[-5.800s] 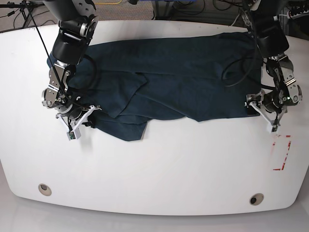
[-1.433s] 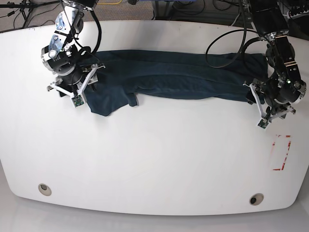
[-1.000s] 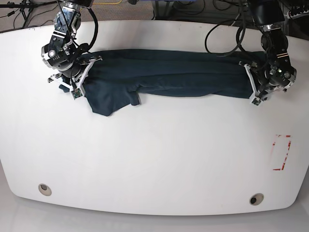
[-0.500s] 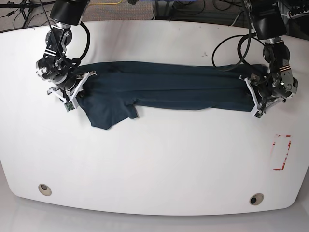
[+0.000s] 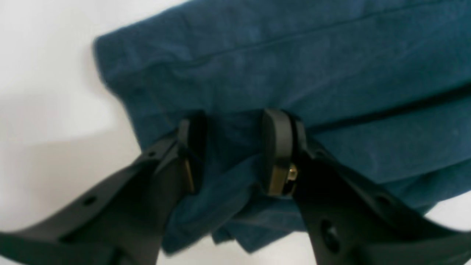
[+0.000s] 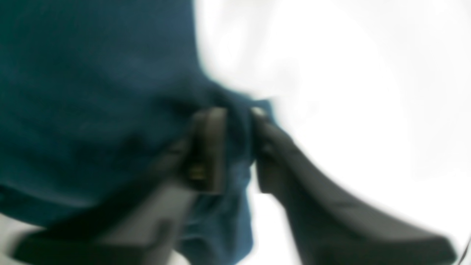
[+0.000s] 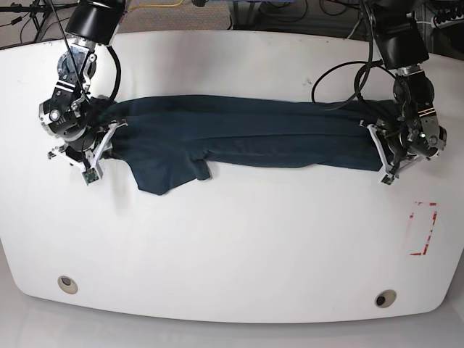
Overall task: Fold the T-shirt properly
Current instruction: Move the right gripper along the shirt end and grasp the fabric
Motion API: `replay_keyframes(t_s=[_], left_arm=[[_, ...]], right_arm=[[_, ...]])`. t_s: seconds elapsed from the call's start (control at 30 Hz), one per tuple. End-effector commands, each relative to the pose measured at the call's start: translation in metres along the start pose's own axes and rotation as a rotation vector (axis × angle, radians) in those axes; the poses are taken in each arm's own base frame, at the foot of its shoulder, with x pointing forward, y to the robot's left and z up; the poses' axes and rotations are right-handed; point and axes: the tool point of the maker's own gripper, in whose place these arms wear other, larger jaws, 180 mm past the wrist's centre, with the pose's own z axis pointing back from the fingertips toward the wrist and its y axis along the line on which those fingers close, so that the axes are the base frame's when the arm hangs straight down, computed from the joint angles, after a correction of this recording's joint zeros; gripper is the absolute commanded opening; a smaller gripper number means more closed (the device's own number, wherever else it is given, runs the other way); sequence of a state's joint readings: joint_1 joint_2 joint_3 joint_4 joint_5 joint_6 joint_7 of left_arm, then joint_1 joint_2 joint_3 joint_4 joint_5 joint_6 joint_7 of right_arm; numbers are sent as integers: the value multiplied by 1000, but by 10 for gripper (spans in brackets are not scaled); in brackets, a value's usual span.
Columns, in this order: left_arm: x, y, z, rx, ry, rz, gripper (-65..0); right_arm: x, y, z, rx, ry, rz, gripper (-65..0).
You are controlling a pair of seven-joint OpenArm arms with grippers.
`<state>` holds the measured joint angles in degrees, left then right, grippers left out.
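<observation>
The dark teal-navy T-shirt [image 7: 268, 130] lies as a long, narrow folded band across the far half of the white table [image 7: 254, 239]. A loose sleeve flap [image 7: 163, 174] hangs toward the front near its left end. My right gripper [image 7: 93, 154] is at the band's left end. In the right wrist view it [image 6: 239, 143] is partly open over the cloth's edge, though that view is blurred. My left gripper [image 7: 386, 159] is at the band's right end. In the left wrist view its black fingers [image 5: 278, 147] stand apart above the cloth.
A red marked rectangle [image 7: 423, 228] is on the table at the right, in front of my left gripper. Two round holes [image 7: 67, 283] [image 7: 385, 298] sit near the front edge. Cables and stands crowd the space behind the table's far edge.
The wide-spread shirt has been folded into a narrow band. In the last half second my right gripper moved left and toward the front and my left gripper moved slightly toward the front.
</observation>
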<state>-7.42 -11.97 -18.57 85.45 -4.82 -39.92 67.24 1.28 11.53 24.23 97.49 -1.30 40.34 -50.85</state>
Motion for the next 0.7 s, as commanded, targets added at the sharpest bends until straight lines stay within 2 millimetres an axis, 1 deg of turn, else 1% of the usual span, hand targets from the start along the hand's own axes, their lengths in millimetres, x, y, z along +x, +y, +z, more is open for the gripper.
replay_keyframes(t_s=[0.0, 0.03, 0.1, 0.13, 0.17, 0.2, 0.27, 0.4, 0.5, 0.6, 0.67], left_arm=[[27, 5, 16, 39, -86, -15, -414], [32, 5, 20, 47, -101, -20, -414], [36, 5, 25, 59, -112, -26, -414], [39, 6, 29, 68, -117, -30, -414], [40, 6, 31, 72, -120, -32, -414], [43, 5, 33, 76, -128, -34, -414], [49, -1, 37, 74, -152, -33, -414], [58, -1, 48, 97, -197, -25, -414], [61, -1, 54, 109, -217, -25, -414], [62, 0, 56, 115, -219, -28, -414], [61, 2, 56, 119, -217, -28, -414]], right_arm=[[31, -6, 3, -18, -85, -7, -279], [35, -6, 0, -13, -92, -15, -216], [36, -7, -7, 0, -87, -31, -133], [37, -6, -14, 17, -81, -48, -76], [38, -6, -17, 22, -80, -55, -57], [39, -5, -24, 39, -74, -72, -32], [40, -4, -35, 66, -69, -100, -22], [41, 1, -52, 110, -66, -144, -43], [42, 5, -59, 130, -68, -162, -63], [50, 17, -65, 162, -78, -184, -75], [51, 22, -70, 179, -73, -195, -73]])
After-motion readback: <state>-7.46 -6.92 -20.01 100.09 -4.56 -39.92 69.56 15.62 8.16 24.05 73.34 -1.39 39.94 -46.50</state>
